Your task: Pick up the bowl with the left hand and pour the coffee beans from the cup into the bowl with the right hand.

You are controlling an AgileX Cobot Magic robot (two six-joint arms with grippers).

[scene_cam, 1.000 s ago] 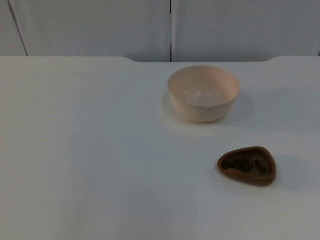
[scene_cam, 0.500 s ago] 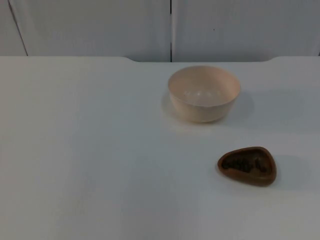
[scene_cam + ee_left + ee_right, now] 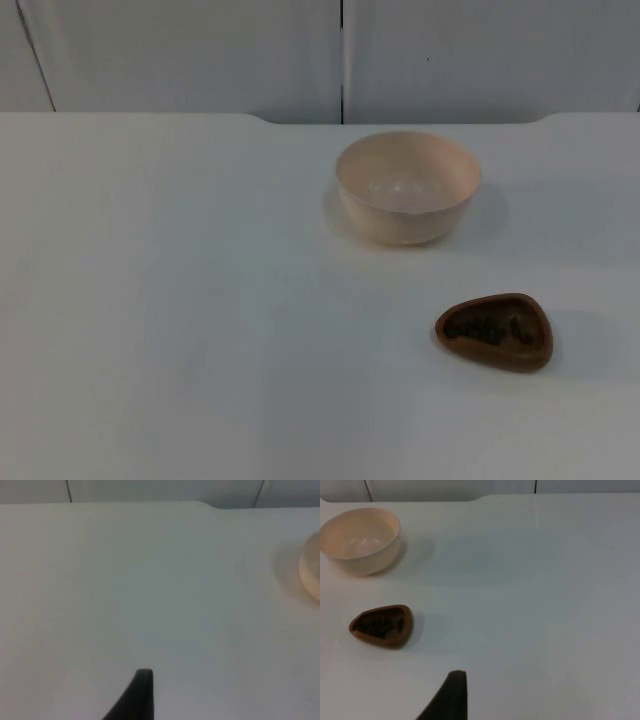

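A cream bowl [image 3: 408, 187] stands upright and empty on the white table, right of the middle and toward the back. A brown, rounded-triangle cup [image 3: 494, 331] holding dark coffee beans sits nearer the front, to the bowl's right. My left gripper [image 3: 142, 680] hovers over bare table well to the left of the bowl [image 3: 312, 572], of which just the rim edge shows. My right gripper [image 3: 455, 680] is above the table, apart from the cup [image 3: 382, 626] and the bowl [image 3: 360, 540]. Neither gripper touches anything.
The grey partition wall [image 3: 340, 55] closes the table's far edge just behind the bowl. White table top [image 3: 180, 320] stretches out to the left of the bowl and in front of it.
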